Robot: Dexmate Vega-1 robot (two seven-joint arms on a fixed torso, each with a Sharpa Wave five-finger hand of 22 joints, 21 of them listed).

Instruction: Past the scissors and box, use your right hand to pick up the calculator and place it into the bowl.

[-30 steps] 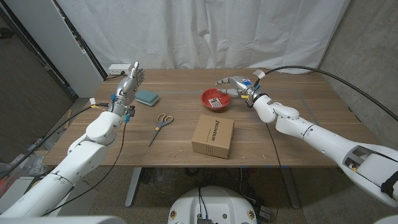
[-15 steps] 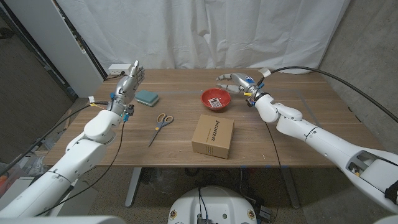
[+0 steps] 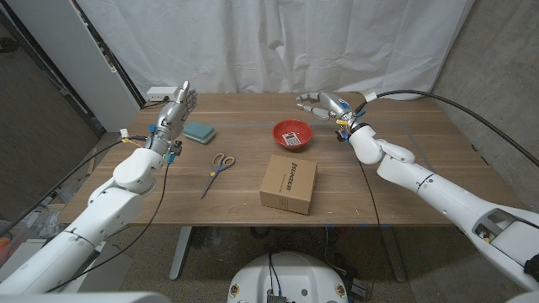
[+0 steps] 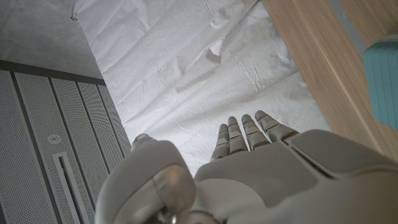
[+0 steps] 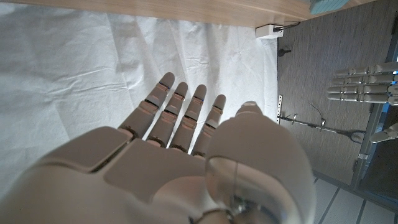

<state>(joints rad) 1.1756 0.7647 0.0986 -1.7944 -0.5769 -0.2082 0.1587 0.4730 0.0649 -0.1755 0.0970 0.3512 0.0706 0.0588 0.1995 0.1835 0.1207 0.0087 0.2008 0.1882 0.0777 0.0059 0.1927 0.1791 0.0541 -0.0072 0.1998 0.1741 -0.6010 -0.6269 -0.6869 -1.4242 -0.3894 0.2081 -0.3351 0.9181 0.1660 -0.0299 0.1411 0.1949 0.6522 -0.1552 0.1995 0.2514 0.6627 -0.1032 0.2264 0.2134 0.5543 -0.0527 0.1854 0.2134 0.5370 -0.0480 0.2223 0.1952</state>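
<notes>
The calculator lies inside the red bowl at the middle back of the table, beyond the brown box and the scissors. My right hand hovers past the bowl to its back right, fingers spread and holding nothing. The right wrist view shows that hand with its fingers straight out toward the white curtain. My left hand stands upright at the back left with fingers apart and nothing in it. Its palm fills the lower part of the left wrist view.
A teal sponge lies beside my left hand, and its edge shows in the left wrist view. A white power strip sits at the table's back left corner. A white curtain hangs behind the table.
My right hand has drawn up and back to the right, away from the bowl. The calculator stays in the bowl. The left arm has not moved.
</notes>
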